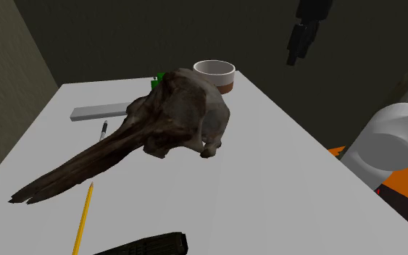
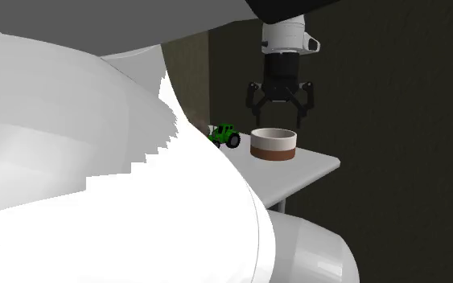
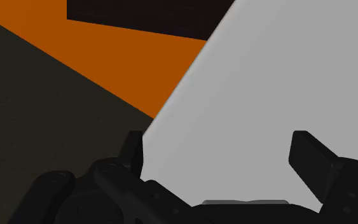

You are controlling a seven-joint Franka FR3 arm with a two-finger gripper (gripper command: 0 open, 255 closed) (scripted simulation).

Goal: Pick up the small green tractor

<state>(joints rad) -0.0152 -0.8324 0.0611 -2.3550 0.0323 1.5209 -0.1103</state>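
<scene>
Fingers (image 2: 252, 100) apart over table (image 2: 317, 165); tractor (image 2: 225, 135) beside bowl (image 2: 273, 145).

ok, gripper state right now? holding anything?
Gripper: open, fingers apart, holding nothing. The green tractor sits on the table, not touched.

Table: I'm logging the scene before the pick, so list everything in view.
tractor: one, green, far end, behind the skull
skull: one, dark brown, table's middle
bowl: one, white with brown base, far end
flat bar: one, grey, beside the skull
pen: one, dark, by the bar
pencil: one, yellow, near edge
flat object: one, black, near edge
table: one, white, under everything
floor: one patch, orange, past the table's edge
arm: one, white, shoulder view's right
jaws: two, black, open, raised near the bowl
</scene>
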